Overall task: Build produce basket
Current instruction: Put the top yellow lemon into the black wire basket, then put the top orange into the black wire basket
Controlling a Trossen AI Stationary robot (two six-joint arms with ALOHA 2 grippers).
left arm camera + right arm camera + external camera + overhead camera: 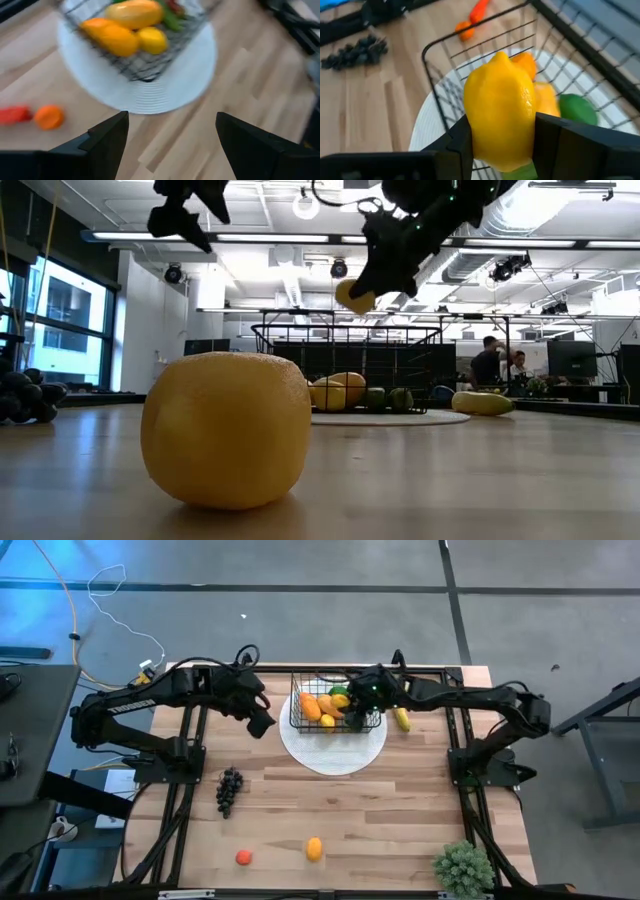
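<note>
Black wire mesh forms the basket (335, 705), which stands on a round white plate (333, 752) near the far edge of the bench (400, 810), about midway along it. Inside it lie orange mangoes (311, 706), a lemon (152, 40) and a green piece (577, 110). The right gripper (502, 145) hangs above the basket's right part, its fingers clamped on a yellow lemon (501, 117); in the low view that lemon (354, 296) is in the air above the basket's rim (345, 328), clear of the produce below. The left gripper (172, 135) hovers just beside the basket's left side, over the bare bench just left of the plate, with its fingers spread apart and nothing between them.

A yellow banana (402, 719) lies on the bench just right of the basket, touching the plate's edge or close to it; which one cannot be told. Dark grapes (229, 790) rest left of centre, well apart from the plate. Near the front edge sit a red tomato (243, 857) and, to its right, an orange-yellow fruit (314, 848), the same fruit that fills the foreground of the low view. A spiky green potted plant (463, 868) stands at the front right corner.
</note>
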